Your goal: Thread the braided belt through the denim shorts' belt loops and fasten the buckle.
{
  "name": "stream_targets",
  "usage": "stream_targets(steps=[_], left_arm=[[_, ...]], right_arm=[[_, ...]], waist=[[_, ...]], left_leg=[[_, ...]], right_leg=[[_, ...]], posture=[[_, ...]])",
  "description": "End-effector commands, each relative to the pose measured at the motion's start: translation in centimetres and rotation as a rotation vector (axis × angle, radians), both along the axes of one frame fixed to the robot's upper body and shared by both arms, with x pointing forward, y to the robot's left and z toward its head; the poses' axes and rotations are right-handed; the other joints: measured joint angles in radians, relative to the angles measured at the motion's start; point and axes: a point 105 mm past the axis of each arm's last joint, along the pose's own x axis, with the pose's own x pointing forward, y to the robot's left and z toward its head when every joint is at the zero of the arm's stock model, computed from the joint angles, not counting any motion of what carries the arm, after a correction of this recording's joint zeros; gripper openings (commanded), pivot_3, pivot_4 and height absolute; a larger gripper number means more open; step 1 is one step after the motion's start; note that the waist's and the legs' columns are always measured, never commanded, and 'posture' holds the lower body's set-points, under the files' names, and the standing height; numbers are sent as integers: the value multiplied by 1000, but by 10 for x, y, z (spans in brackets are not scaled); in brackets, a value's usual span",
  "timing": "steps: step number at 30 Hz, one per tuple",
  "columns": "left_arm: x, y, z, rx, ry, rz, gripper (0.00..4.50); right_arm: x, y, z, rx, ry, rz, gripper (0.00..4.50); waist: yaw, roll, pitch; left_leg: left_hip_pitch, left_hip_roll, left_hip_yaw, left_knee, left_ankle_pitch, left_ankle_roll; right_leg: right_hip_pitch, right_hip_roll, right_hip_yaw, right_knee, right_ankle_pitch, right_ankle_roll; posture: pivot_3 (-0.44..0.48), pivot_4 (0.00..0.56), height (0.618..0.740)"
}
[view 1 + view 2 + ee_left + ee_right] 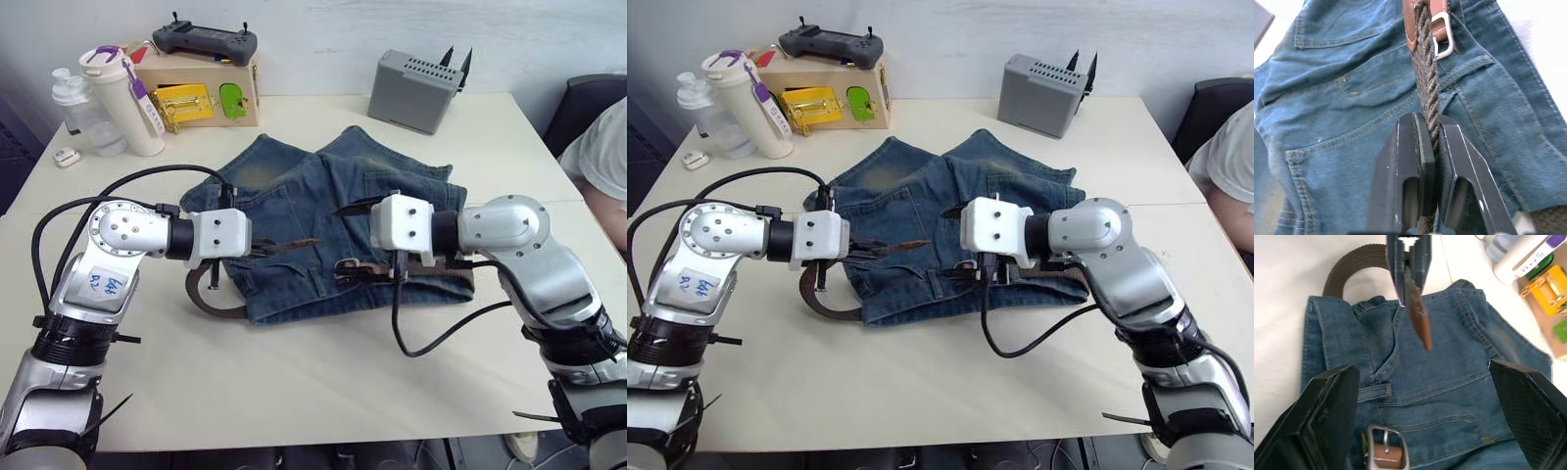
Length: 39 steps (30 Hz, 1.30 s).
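The faded blue denim shorts (333, 230) lie flat near the middle of the pale tabletop (323, 382), waistband towards the robot; the long dark-brown braided belt (211, 302) runs along that waistband and bulges out in a loop past the shorts' left edge; the left gripper (257, 249) is clenched on the woven strap a little behind its tan leather tip (1420, 323), holding the tip raised over the denim and aimed at the other arm; the right gripper (355, 208) hangs over the shorts' middle with its two black fingers spread wide, grasping nothing; the small silver rectangular buckle (1385, 450) rests on the waistband just below it, beside a short denim belt loop (1374, 391). The risk, as I judge it, is at the meeting of tip and buckle: the raised end droops freely, so it could slide past the frame, and a pull could drag the loose shorts or draw the loop tight.
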Motion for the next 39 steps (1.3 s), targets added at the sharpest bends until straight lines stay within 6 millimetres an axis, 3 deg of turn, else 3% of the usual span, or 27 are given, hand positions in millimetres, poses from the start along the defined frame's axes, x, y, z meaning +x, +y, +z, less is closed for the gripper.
stream_targets(steps=[1,2,5,12,15,17,19,20,22,25,27,30,35,38,39], left_arm=[[0,-9,7,12,-50,-51,34],[1,-11,6,10,-54,-55,34],[2,-15,5,2,-62,-68,0],[8,-11,8,-52,-47,1,0],[15,0,15,-144,13,122,0],[22,9,31,-302,105,232,0],[27,33,50,-493,260,390,889],[25,44,56,-570,353,445,1115],[19,61,68,-697,475,516,2147],[-1,76,89,-873,655,512,3380],[-20,80,91,-895,781,469,4262],[-65,80,80,-804,1015,359,4413],[-103,60,48,-695,1349,303,4413],[-83,44,29,-829,1401,333,4413],[-68,38,22,-917,1381,354,4413]], right_arm=[[-3,10,6,36,-48,6,4500],[-3,13,5,38,-49,8,4500],[-1,22,5,38,-51,16,3604],[-3,32,5,69,-60,49,136],[-1,33,4,76,-85,55,57],[1,34,2,70,-107,61,57],[5,34,-3,52,-145,69,0],[7,34,-5,44,-167,73,0],[11,34,-9,32,-201,79,0],[17,34,-14,3,-263,87,0],[20,34,-16,-5,-315,94,0],[24,36,-17,-14,-410,116,0],[22,40,-10,18,-536,162,0],[20,42,-6,36,-582,184,0],[17,43,-3,43,-602,196,0]], waist=[[-1,0,0],[0,0,0],[-1,0,0],[0,0,0],[0,0,0],[-1,0,0],[-2,0,0],[-4,-1,0],[-10,-2,1],[-11,-2,1],[-11,-2,1],[-26,-2,1],[-22,-2,1],[-18,-3,1],[-12,-3,1]], left_leg=[[0,0,0,0,0,0],[1,0,0,0,0,0],[1,0,0,0,0,0],[1,0,0,0,0,0],[1,0,0,0,0,0],[1,0,0,0,0,0],[1,0,0,0,0,0],[1,0,-1,0,1,0],[1,1,-1,0,1,-1],[1,1,-1,0,1,-1],[1,0,-1,0,1,-1],[1,0,-1,1,1,-1],[4,0,-3,-1,2,-3],[5,-1,-4,-1,2,-3],[5,-1,-5,0,2,-3]], right_leg=[[0,0,0,1,0,0],[0,0,0,1,0,0],[1,0,0,1,0,0],[0,0,0,1,0,0],[1,0,0,1,0,0],[1,0,0,1,0,0],[0,0,0,2,0,0],[1,1,0,2,0,0],[0,1,0,2,0,0],[0,1,0,2,0,0],[1,1,0,4,0,0],[1,0,0,6,0,0],[2,-1,0,3,-1,-1],[3,-1,0,3,-1,-1],[4,-2,0,3,-1,-1]], posture=[[0,150,736],[0,150,736],[0,150,736],[0,150,736],[0,150,736],[0,150,736],[0,150,736],[0,150,736],[0,150,736],[0,150,736],[0,150,736],[0,150,736],[0,150,736],[0,150,736],[0,150,736]])
